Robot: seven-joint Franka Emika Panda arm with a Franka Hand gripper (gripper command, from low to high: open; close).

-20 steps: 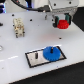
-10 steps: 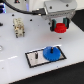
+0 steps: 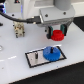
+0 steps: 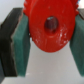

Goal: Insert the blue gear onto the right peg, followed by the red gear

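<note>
The red gear (image 3: 58, 35) is clamped between the fingers of my gripper (image 3: 58, 33) and hangs above the table, beyond the plate in the exterior view. In the wrist view the red gear (image 4: 50, 25) fills the middle, and the gripper (image 4: 48, 42) presses on it with its green pads (image 4: 21, 39) from both sides. The blue gear (image 3: 51, 53) lies flat on the right part of the grey black-bordered plate (image 3: 31, 61). It sits on the right peg. The twin pin (image 3: 36, 54) stands bare on the plate's left part.
A small beige and dark object (image 3: 19, 29) stands on the white table toward the exterior view's left, behind the plate. The arm's body (image 3: 55, 12) rises above the gripper.
The gripper with the red gear has moved steadily lower in the exterior view, closer to the plate. The blue gear has stayed in place.
</note>
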